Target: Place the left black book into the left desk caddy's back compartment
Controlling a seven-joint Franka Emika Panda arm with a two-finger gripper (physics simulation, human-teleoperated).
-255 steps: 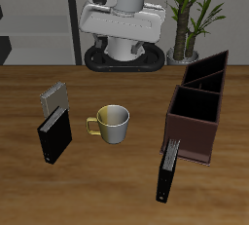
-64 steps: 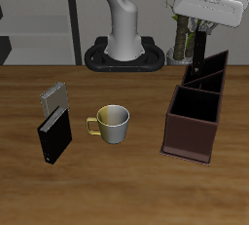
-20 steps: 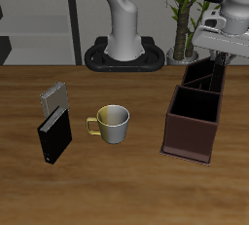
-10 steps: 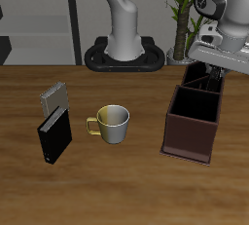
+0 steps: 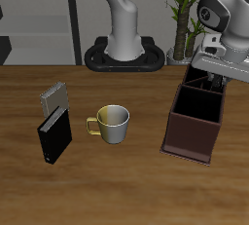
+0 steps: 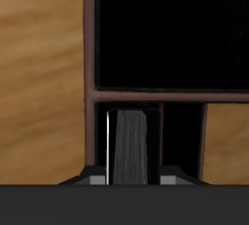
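Gripper: the gripper (image 5: 210, 73) has been lowered to the left desk caddy (image 5: 192, 124) over the last second; its fingers appear pressed against the left black book (image 6: 133, 146), and the wrist view is clear.
Change: the book, earlier carried high above the caddy, has been brought down upright into the back compartment (image 6: 136, 131).
Meaning: insertion is judged nearly complete; release and a straight lift are what is left.
Book position: its pale page edge is seen just beside the compartment's wall, in the wrist view.
Front compartment: nothing can be made out in its dark interior (image 6: 165, 34).
Mug: the mug (image 5: 112, 122) is left standing near the tabletop's centre.
Other books: a black book (image 5: 54, 133) and a grey striped book (image 5: 53, 97) lie towards the tabletop's opposite side edge.
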